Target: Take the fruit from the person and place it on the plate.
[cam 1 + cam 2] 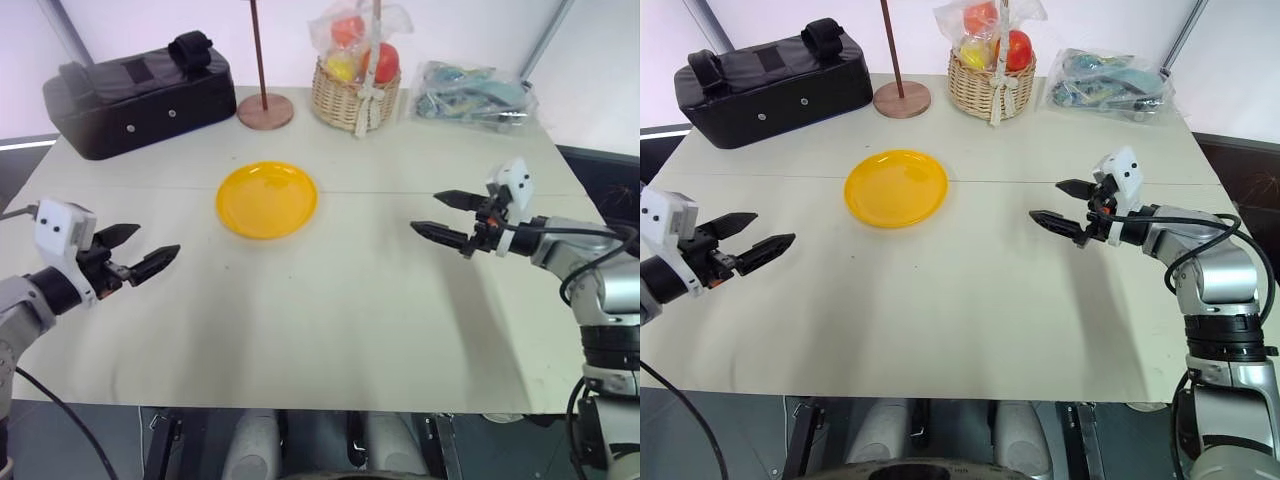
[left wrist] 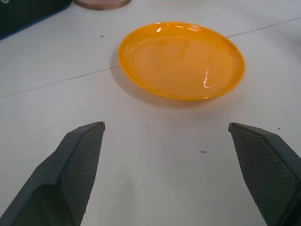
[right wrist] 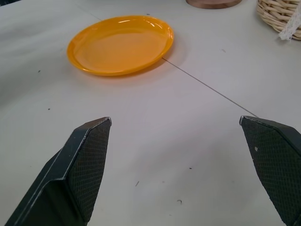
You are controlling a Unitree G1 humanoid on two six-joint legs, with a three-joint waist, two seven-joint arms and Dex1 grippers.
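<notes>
Your plate sits bare mid-desk, with no fruit or person's hand yet on offer, so wait for the handover and keep one arm poised beside the plate. Left gripper and right gripper flank the plate, jaws wide apart, holding and touching nothing.

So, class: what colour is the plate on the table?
Orange-yellow, plain and glossy; the plate shows best in the left wrist view.

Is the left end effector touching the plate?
Apart. The left wrist view shows bare table between the left end effector and the plate.
</notes>
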